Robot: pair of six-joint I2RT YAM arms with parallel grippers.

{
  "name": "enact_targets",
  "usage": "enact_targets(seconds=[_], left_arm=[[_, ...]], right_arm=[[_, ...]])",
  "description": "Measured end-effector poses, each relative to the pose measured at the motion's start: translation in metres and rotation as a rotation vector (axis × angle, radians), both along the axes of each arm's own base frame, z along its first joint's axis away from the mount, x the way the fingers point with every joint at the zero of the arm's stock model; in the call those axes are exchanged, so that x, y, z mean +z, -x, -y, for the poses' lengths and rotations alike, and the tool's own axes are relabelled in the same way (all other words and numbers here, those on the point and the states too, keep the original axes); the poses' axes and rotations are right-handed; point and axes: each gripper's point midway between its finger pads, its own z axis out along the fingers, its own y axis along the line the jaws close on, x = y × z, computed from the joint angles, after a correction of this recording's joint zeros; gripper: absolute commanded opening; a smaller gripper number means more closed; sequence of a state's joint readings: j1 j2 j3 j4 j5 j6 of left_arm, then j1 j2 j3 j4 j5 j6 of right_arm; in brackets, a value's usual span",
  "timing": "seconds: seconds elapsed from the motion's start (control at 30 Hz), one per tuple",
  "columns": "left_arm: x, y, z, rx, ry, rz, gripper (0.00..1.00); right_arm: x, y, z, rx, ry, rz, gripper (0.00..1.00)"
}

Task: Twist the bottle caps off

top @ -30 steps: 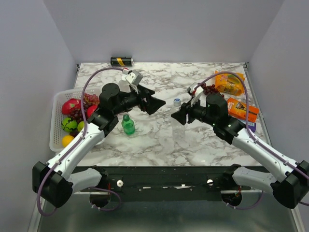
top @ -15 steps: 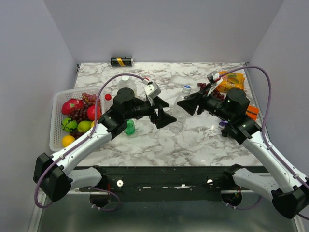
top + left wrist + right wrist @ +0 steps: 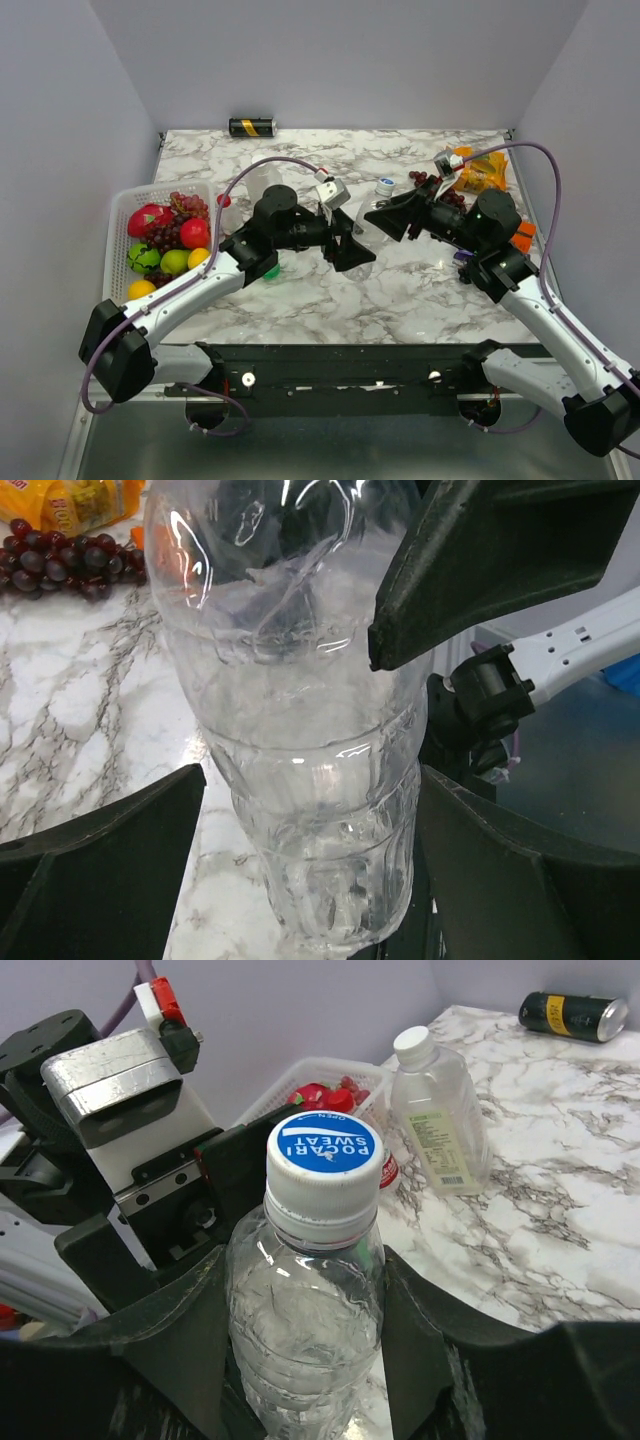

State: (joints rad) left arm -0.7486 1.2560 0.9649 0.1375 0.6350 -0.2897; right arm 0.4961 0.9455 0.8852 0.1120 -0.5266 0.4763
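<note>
Two robot arms meet over a marble table point(image 3: 300, 290), seen from above and behind. Nearest, a small green bottle point(image 3: 271, 270) stands mid-left, partly hidden by the L arm. Just past it, centre table, is the Pocari Sweat bottle point(image 3: 305, 1350). It is clear and approx. upright, long axis near vertical, w/ its blue-and-white cap point(image 3: 325, 1155) on top, not yet off. Its base is clear of the table.

The L gripper point(image 3: 352, 248) straddles the lower body w/ fingers wide apart. A gap shows on one side, so it holds nothing. The R gripper point(image 3: 392, 216) comes from the opposite side, partly closed, fingers pressed to the shoulder just below the cap, gripping the bottle. The cap sits directly above the R fingers and well above the L ones, so R is nearer to it. Likely next: L clamps the body so R can release and take the cap.

Further left are a white basket point(image 3: 112, 250) of fruit, a small bottle w/ a red cap point(image 3: 223, 201) and a larger clear white-capped bottle point(image 3: 437, 1120). Far right are grapes point(image 3: 60, 565) and an orange snack bag point(image 3: 482, 172). At the far edge a black-and-gold can point(image 3: 252, 127) lies on its side.
</note>
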Motion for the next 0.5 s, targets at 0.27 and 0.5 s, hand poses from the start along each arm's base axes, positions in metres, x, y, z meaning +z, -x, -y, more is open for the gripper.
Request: enact_targets(seconds=[0.27, 0.5], left_arm=[[-0.008, 0.004, 0.007, -0.034, 0.001, -0.059, 0.33], [-0.013, 0.001, 0.008, -0.019, -0.012, -0.062, 0.25]], right_arm=[[-0.008, -0.006, -0.001, -0.009, -0.007, -0.01, 0.26], [-0.012, -0.009, 0.001, -0.023, 0.001, -0.018, 0.81]])
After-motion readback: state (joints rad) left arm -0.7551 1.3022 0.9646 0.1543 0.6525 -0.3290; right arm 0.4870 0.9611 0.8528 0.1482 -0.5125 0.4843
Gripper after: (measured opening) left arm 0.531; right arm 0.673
